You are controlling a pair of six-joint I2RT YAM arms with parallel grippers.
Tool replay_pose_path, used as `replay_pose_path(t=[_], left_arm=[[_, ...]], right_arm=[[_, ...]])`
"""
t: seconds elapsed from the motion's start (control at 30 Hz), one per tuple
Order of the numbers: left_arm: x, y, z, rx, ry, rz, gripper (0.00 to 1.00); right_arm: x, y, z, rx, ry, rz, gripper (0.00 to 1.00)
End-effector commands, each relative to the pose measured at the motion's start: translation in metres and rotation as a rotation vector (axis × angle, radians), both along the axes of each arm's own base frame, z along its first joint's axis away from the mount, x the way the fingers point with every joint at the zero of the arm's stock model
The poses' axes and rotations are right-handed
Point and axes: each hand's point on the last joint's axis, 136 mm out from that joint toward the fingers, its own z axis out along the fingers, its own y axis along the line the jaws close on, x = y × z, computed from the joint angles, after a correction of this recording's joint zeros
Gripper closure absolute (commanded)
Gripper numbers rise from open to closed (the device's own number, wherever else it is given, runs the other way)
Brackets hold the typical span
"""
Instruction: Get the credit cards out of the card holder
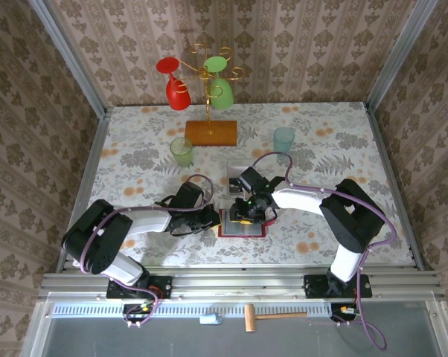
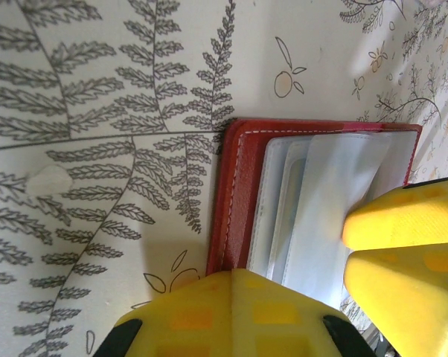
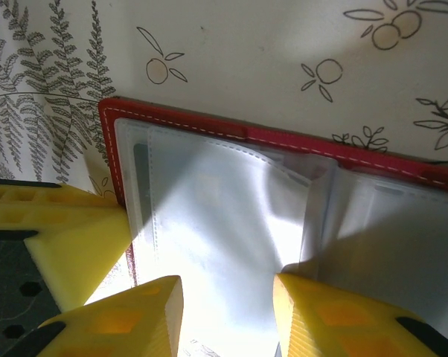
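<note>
Card holder [image 3: 283,137] lies open on the flowered surface [image 3: 283,59]. The left pincer [image 2: 235,281], tips together, sits at its red edge; the right pincer [image 3: 228,297], tips apart, is poised at its clear pockets [image 3: 224,201].

Black-and-white arms [image 1: 146,221], purple cables [image 1: 272,154], yellow tool fingers [image 3: 336,320].

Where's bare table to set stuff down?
Free: far left, between green cup and table edge; far right, past teal cup; near strip in front of the wallet. Crowded: centre, left gripper and right gripper at the wallet.
</note>
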Motion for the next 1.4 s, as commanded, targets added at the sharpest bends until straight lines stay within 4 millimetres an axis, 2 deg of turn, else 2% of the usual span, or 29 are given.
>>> replay_pose_path(t=[0.0,0.2,0.4,0.57,0.77,0.97,1.37], left_arm=[[-0.007,0.014,-0.01,0.056,0.031,0.014,1.0],[-0.002,0.011,0.003,0.054,0.006,0.008,1.0],[0.006,0.003,0.028,0.004,-0.033,0.021,0.95],[0.008,-0.008,0.04,-0.038,-0.041,0.016,0.91],[0.008,-0.017,0.034,-0.036,-0.021,0.003,0.8],[0.007,-0.017,0.022,-0.028,0.001,0.012,0.7],[0.005,-0.022,0.018,-0.058,0.016,0.018,0.66]], right_arm=[[-0.007,-0.011,0.001,-0.044,-0.006,0.011,0.62],[-0.007,-0.007,0.001,-0.008,-0.017,0.02,0.63],[-0.007,-0.002,0.0,0.071,-0.018,0.015,0.64],[-0.008,-0.002,-0.002,0.106,-0.021,0.013,0.64],[-0.008,-0.004,-0.007,0.14,-0.012,-0.003,0.64],[-0.008,-0.008,-0.011,0.164,-0.007,-0.016,0.65],[-0.008,-0.012,-0.016,0.204,0.006,-0.04,0.66]])
